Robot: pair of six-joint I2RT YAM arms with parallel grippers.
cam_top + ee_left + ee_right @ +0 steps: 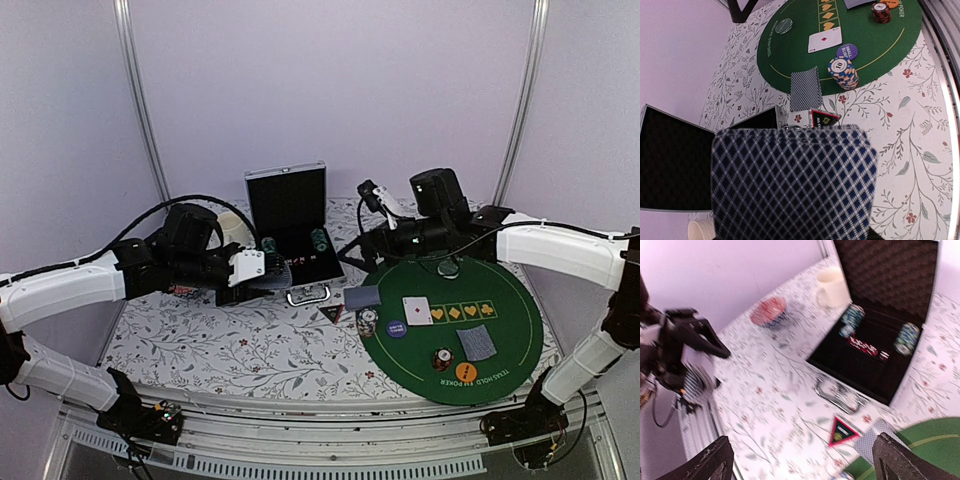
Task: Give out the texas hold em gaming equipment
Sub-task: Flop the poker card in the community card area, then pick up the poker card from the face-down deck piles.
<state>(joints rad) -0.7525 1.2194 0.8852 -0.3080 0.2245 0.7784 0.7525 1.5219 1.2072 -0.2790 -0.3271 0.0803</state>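
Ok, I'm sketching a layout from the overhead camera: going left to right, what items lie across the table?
Cream mug, open black hard case, face-down blue-checked card at the round green mat's left edge, face-up white card, red-and-black striped chip stack, second face-down blue-checked card further right on the mat.

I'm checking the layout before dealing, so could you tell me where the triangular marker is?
In the top view the triangular marker lies on the floral cloth, between the case handle and the green mat, beside a face-down card.
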